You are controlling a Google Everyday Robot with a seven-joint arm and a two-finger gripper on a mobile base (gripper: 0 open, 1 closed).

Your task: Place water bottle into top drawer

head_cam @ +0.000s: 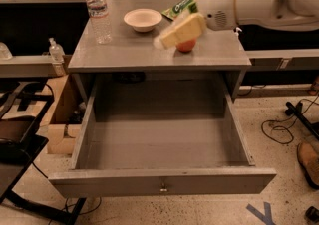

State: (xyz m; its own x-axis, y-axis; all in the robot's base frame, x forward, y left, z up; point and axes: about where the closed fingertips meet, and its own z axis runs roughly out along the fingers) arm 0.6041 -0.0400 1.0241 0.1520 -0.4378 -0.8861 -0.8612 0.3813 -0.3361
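On the cabinet top (124, 52), apart from the hand (167, 40), which is open and empty, stands the water bottle (98, 12).

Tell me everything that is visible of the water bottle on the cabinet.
The water bottle is clear ribbed plastic with a white cap and a pale label band. It stands upright near the left edge of the grey cabinet top, apart from the white bowl; only the top touches it. It is not in the open top drawer below. The gripper hangs by the apple, away from the bottle.
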